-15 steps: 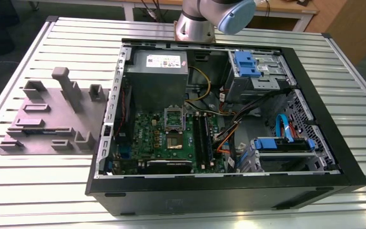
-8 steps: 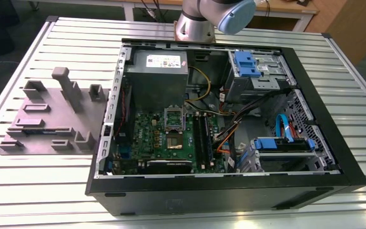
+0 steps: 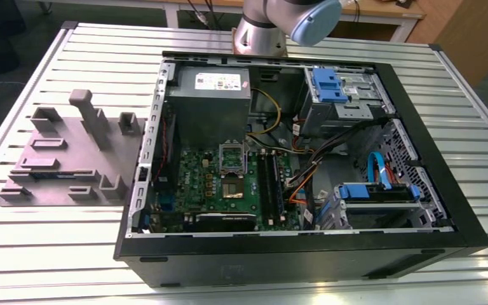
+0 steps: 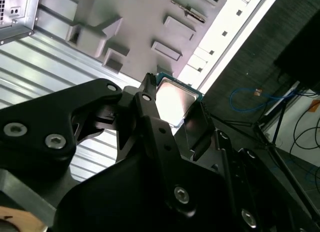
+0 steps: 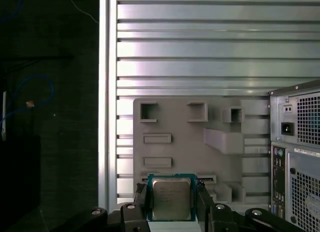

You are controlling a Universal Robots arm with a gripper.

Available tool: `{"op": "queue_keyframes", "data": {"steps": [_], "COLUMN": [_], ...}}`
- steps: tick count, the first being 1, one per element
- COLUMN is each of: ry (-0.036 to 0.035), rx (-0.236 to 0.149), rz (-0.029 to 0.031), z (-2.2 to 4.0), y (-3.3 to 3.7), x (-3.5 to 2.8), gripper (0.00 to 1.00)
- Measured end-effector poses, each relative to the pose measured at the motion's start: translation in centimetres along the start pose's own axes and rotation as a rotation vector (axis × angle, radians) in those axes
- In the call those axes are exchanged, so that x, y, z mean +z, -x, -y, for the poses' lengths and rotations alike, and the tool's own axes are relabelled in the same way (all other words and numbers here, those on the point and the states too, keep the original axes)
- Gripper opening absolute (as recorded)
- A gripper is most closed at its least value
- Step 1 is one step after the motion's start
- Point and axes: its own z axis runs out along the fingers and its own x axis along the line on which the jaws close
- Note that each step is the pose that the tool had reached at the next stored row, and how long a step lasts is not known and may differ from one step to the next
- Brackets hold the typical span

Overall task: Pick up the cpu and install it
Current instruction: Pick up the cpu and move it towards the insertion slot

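Where the exterior view takes in the room, a slatted metal table carries the work, with wooden furniture behind it. Dark floor and a loose blue cable show beyond the table's edge.

Surface items: a grey fixture plate with raised blocks and recesses, at the exterior view's left, just beside a computer case lying open on its side. The arm rises at the case's far edge.

Case contents: green motherboard; grey power supply box with a white label; black memory sticks standing on the board; drive bays with blue fittings; bundled coloured wiring.

Gripper: black fingers closed against two opposite edges of the cpu. The cpu is held clear of the table, metal lid facing the camera in both wrist views, with the fixture plate and the table slats behind it.
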Motion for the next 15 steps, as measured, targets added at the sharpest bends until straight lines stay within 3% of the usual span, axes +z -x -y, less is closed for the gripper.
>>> {"op": "queue_keyframes", "data": {"steps": [6, 15], "ry": [0.0000, 0.0000], "rx": [0.000, 0.000], "rz": [0.0000, -0.0001], "z": [-0.02, -0.03], "y": [1.06, 1.50], "x": [0.01, 0.02], "gripper": [0.47, 0.47]}}
